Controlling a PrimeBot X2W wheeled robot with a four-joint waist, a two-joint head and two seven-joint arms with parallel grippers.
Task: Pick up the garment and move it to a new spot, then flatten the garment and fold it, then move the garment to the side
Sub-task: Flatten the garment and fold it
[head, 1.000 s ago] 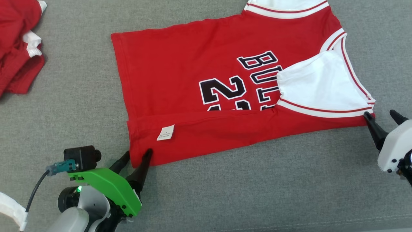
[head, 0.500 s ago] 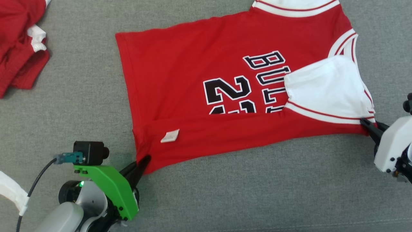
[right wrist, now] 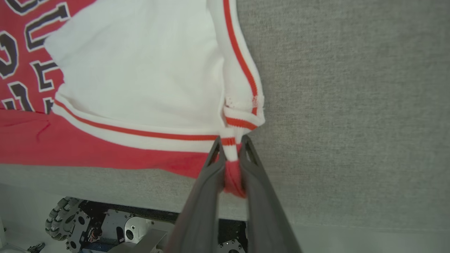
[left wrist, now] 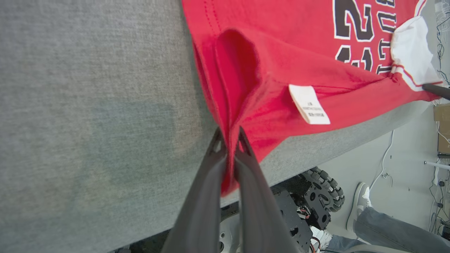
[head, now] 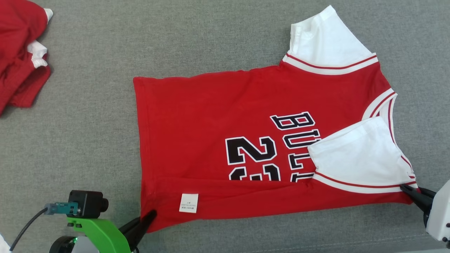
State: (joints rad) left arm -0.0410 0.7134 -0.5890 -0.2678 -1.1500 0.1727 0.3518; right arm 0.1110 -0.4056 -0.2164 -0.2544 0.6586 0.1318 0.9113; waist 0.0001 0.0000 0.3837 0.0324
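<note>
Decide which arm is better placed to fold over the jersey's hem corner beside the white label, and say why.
Left. The left gripper is shut on the jersey at that corner, beside the label; the right gripper grips the shoulder end.

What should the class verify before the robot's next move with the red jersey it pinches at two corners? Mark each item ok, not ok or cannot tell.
1. Left gripper shut on the red jersey at its hem corner: ok.
2. Right gripper shut on its shoulder corner: ok.
3. Near strip folded over the front, care label facing up: ok.
4. Folded strip lies smooth: not ok, it puckers by the left gripper.
5. Far white sleeve spread flat: ok.
6. Other red garment lies apart from the jersey: ok.
</note>
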